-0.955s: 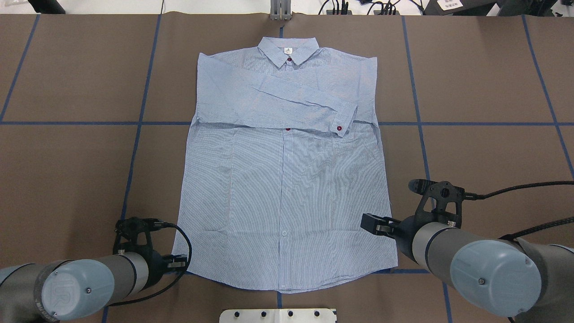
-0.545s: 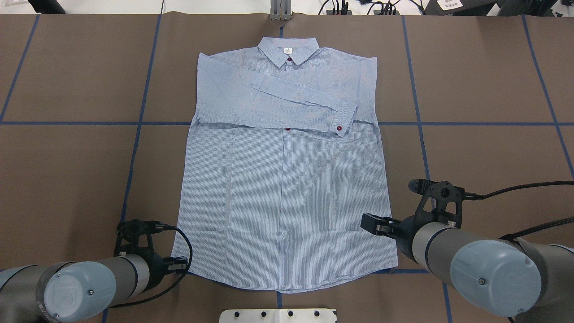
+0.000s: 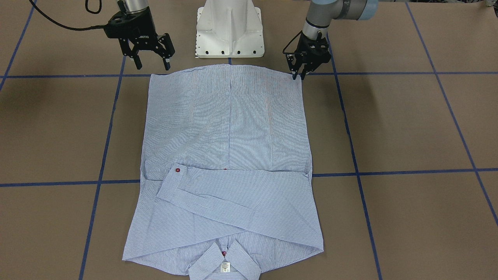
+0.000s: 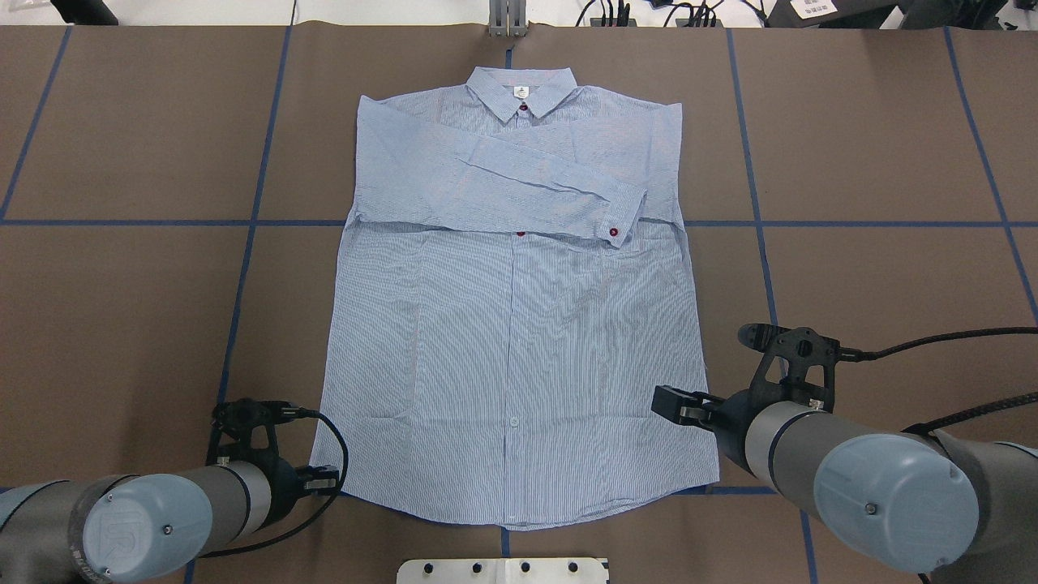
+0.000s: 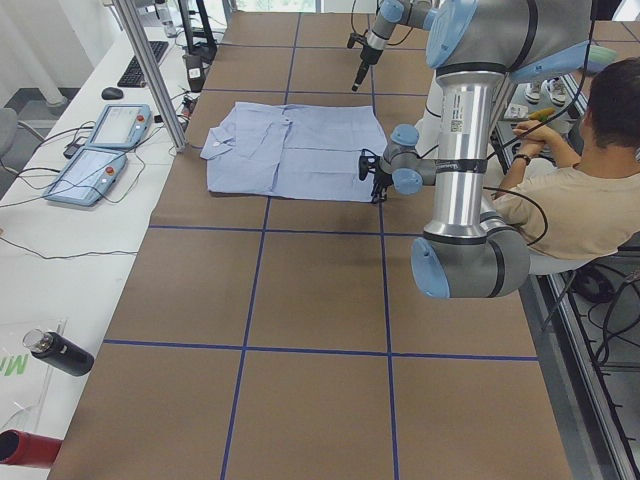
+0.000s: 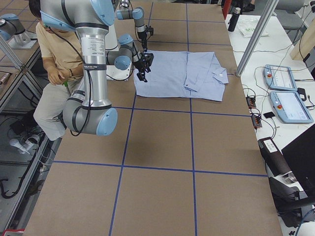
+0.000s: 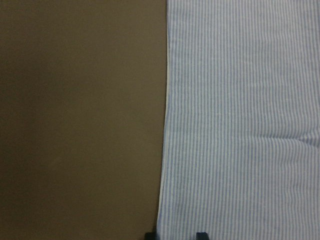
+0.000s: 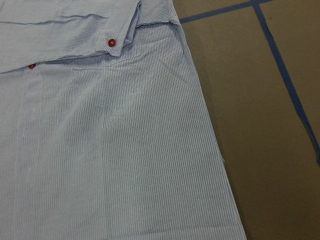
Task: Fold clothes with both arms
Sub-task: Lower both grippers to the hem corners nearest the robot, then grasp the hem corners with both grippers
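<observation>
On the table (image 4: 122, 324), the shirt (image 4: 519, 341) lies flat, front up, centred between the two arms. Its long axis runs straight away from the robot, with the collar (image 4: 521, 91) at the far end and the hem (image 4: 454, 513) at the near end, by the base (image 3: 229, 31). Both sleeves are folded across the chest, and the upper one's cuff (image 4: 624, 212) points toward the robot's right. Left gripper (image 3: 299, 74) stands at the hem's left corner, its fingers (image 7: 201, 235) a narrow gap apart astride the side edge, gripping nothing. Right gripper (image 3: 151, 62) hangs by the hem's right corner, spread wide and empty.
</observation>
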Controlling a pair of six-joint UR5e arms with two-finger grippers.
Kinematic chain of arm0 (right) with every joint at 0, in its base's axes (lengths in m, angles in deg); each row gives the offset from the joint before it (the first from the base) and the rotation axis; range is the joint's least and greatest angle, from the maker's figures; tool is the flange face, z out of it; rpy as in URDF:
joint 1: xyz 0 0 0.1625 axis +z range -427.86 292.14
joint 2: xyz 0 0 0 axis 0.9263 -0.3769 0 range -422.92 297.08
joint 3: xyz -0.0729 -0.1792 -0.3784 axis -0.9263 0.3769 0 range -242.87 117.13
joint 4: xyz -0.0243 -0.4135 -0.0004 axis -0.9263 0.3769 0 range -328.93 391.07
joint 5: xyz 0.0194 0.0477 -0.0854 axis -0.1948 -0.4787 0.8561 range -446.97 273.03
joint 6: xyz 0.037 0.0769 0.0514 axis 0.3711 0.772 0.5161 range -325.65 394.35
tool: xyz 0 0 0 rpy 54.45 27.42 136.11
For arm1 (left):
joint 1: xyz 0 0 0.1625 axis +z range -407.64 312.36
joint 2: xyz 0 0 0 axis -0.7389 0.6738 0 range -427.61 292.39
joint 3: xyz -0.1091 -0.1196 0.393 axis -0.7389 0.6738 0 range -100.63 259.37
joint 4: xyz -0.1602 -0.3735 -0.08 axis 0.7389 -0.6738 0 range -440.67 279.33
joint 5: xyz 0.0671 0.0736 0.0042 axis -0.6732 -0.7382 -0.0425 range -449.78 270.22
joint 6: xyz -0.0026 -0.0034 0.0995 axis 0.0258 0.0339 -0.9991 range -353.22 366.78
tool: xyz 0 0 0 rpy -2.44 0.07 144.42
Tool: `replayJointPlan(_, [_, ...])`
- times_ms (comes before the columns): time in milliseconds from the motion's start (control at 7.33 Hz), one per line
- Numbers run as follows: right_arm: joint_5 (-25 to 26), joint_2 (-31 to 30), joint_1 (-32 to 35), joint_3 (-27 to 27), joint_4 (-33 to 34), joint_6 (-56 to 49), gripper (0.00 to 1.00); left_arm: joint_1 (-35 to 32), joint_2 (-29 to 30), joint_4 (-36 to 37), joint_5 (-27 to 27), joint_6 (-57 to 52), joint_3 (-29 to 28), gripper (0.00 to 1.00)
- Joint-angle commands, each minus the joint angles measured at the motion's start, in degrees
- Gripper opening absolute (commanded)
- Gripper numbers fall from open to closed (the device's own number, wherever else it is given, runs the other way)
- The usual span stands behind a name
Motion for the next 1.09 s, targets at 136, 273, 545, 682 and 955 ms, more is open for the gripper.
replayJointPlan(136, [0.0, -0.59, -0.09, 0.0, -0.95, -0.07, 1.0, -0.08, 0.23, -0.09, 0.0, 0.07, 0.15, 0.0])
replayJointPlan(273, [0.0, -1.99, -0.44, 0.0, -2.7, 0.02, 1.0, -0.08, 0.4, -0.09, 0.08, 0.07, 0.24, 0.0])
replayJointPlan(545, [0.61, -13.01, -1.84, 0.17, -17.05, -0.07, 1.0, -0.08, 0.67, -0.18, 0.0, 0.33, 0.24, 0.0])
replayJointPlan(682, [3.66, -15.51, -3.67, 1.22, -19.3, 0.28, 1.0, -0.08, 0.67, -0.35, 0.0, 0.42, 0.33, 0.0])
replayJointPlan(955, [10.95, -15.45, -9.72, 4.82, -19.41, 5.7, 0.91, -0.08, 0.67, -0.53, -0.35, 0.42, 0.68, 0.0])
